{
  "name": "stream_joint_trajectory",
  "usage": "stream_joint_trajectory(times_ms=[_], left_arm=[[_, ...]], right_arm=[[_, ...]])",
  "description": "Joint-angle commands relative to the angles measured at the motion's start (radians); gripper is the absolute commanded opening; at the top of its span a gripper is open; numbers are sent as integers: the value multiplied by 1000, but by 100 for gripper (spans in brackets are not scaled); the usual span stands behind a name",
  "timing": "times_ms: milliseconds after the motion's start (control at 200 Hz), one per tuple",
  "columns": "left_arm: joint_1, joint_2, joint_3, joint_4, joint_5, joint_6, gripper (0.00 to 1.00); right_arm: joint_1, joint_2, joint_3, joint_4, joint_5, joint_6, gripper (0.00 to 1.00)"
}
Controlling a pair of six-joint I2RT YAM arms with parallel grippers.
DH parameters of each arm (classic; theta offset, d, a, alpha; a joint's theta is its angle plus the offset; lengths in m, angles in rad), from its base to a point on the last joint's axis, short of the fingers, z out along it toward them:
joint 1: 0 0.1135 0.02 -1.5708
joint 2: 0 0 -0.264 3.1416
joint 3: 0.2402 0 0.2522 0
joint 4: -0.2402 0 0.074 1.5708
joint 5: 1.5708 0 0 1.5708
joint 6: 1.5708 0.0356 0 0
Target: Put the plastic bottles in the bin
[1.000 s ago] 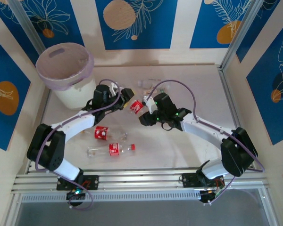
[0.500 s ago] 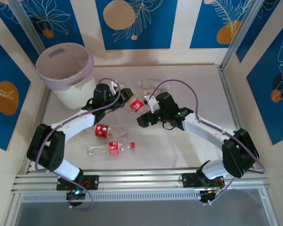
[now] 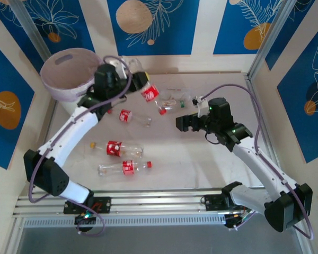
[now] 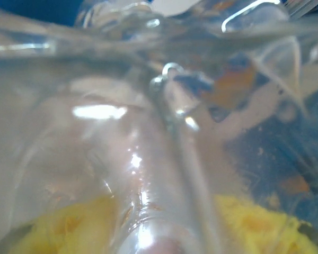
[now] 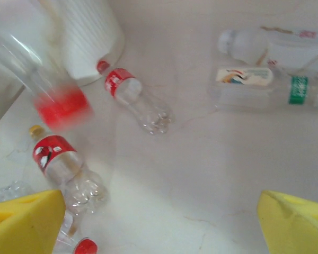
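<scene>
Presently the held bottle (image 3: 149, 94), red-labelled, hangs at 3 o'clock of the bin (image 3: 61, 94), short of its mouth, clenched in the left tool (image 3: 139, 82). The right tool (image 3: 183, 123) is released and empty over the counter (image 3: 201, 159). Risk: an early release would drop the bottle outside the bin.

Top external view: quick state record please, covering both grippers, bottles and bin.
left gripper: shut on held bottle, raised
held bottle: red label, tilted, right of the bin, not over its opening
right gripper: open, empty
red-labelled bottles: three lying loose in front of the bin
clear cluster: several bottles at far centre, one green-labelled
bin: purple liner, contents cannot be told
</scene>
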Motion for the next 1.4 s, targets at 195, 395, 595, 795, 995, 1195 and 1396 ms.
stream_joint_trajectory(times_ms=[195, 395, 595, 795, 995, 1195, 1396], left_arm=[[319, 134, 374, -118, -38, 61, 0], [523, 195, 425, 3, -64, -89, 0], [672, 232, 369, 133, -114, -247, 0], [708, 276, 374, 23, -148, -167, 0], [696, 296, 250, 61, -145, -153, 0], [656, 332, 186, 29, -152, -58, 0], [646, 356, 98, 52, -149, -41, 0]], right_arm=[[-3, 46, -52, -14, -25, 62, 93], [7, 72, -37, -13, -45, 53, 93], [12, 70, -35, -37, -37, 45, 93], [11, 73, -37, -54, -20, 35, 93], [10, 89, -42, -50, -24, 35, 93], [13, 98, -33, -73, -7, 22, 93], [16, 113, -34, -74, -5, 24, 93]])
